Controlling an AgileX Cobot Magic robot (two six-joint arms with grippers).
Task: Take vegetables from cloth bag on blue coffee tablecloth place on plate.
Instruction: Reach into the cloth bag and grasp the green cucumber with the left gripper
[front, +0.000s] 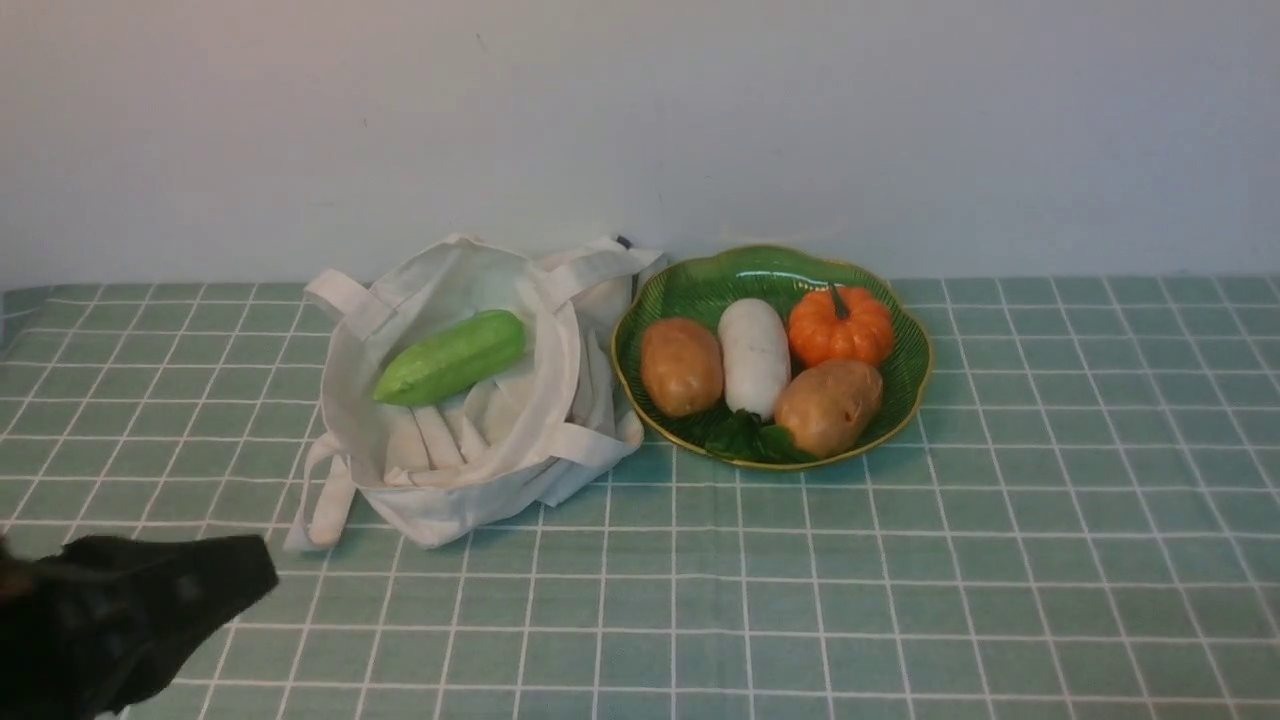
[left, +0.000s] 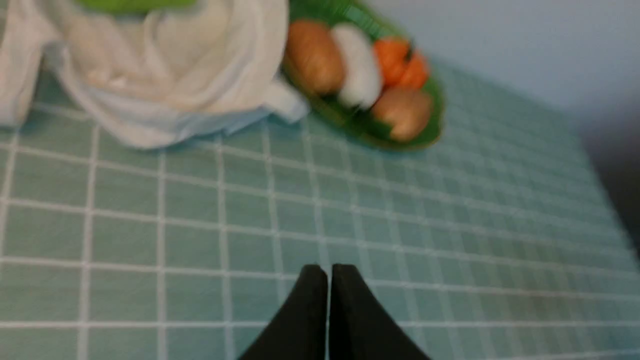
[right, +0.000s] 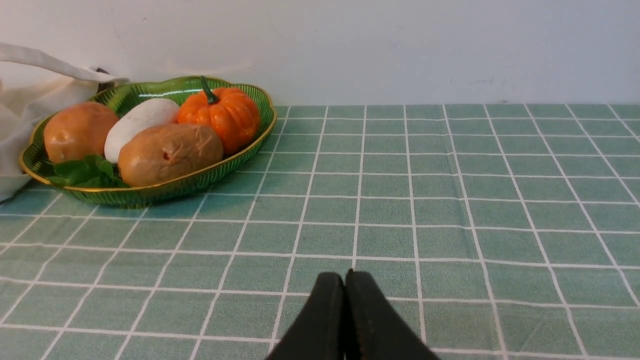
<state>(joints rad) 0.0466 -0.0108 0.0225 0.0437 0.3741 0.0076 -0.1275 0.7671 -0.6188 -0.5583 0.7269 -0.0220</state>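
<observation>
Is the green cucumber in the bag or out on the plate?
In the bag: the cucumber lies inside the open cloth bag, apart from the plate.

Left hand (left: 328, 269) and right hand (right: 344, 275) — each pinched fully together, empty.

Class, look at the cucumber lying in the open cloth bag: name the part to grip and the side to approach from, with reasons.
Grip the cucumber across its thick middle, from above through the cloth bag's open mouth. It lies flat and slanted, its sides exposed, so the left gripper should close across its width; the pointed end would probably slip.
</observation>
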